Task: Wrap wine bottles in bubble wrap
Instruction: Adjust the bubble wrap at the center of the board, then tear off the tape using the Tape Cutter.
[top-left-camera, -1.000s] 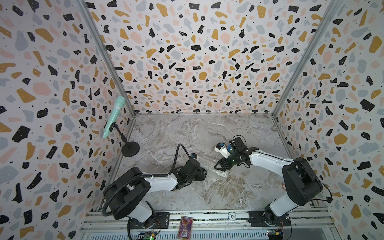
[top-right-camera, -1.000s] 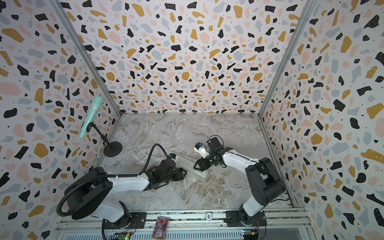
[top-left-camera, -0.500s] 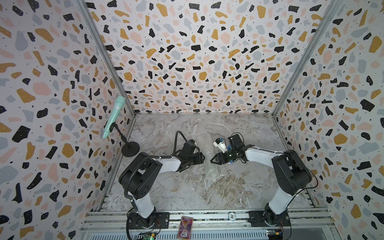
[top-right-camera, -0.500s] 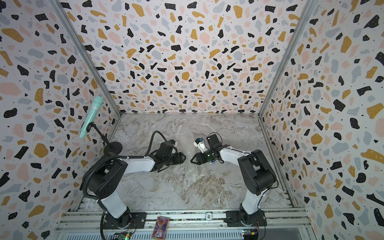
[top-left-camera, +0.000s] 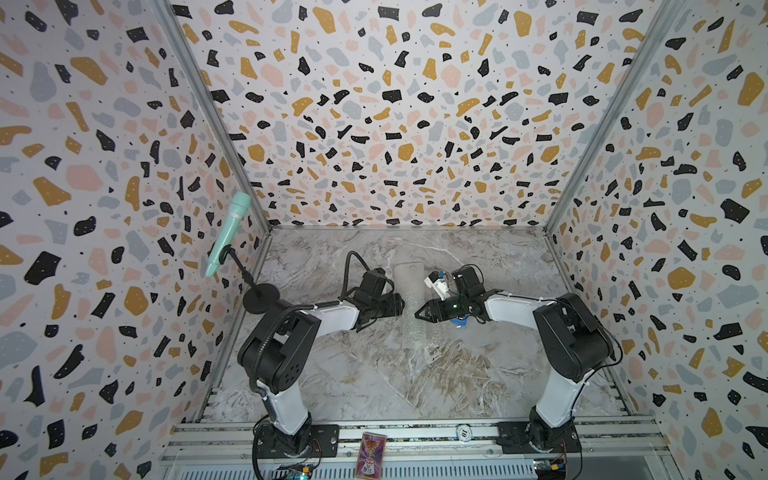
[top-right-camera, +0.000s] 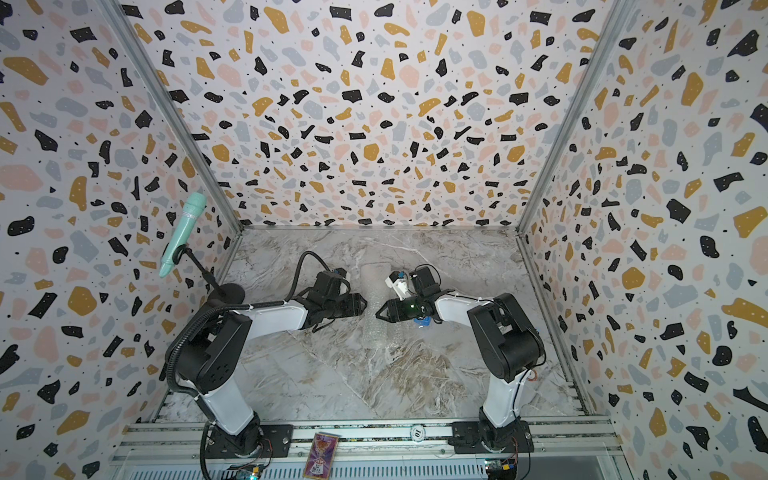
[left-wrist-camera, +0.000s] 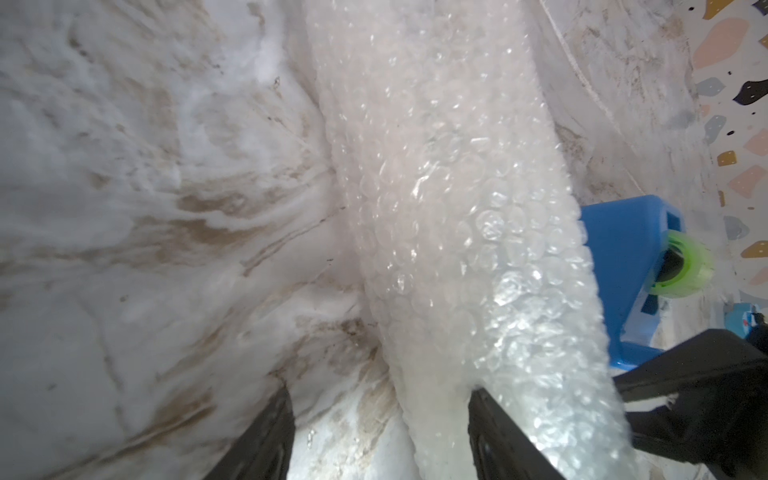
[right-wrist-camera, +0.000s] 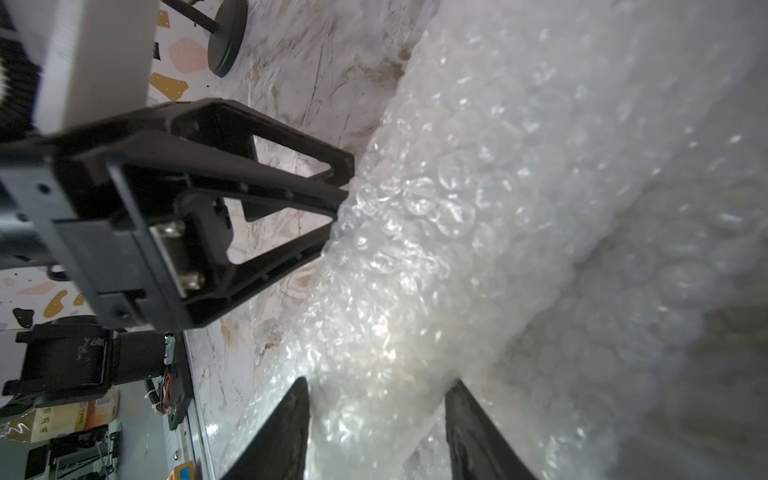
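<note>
The bubble wrap (top-left-camera: 415, 332) is lying rolled into a tube on the marble surface (top-left-camera: 374, 374), and we are judging the wine bottle hidden inside. Our left hand (top-left-camera: 397, 305), released, is touching one flank. Our right hand (top-left-camera: 420, 314) is straddling the other, grip unclear, probably stopping it unrolling until the blue tape dispenser (left-wrist-camera: 623, 266) is used.

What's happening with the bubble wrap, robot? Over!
Left gripper open, one finger against the bubble wrap roll. Right gripper straddles the roll; grip unclear. No bottle visible. Blue tape dispenser close beside the roll, by the right gripper.
</note>
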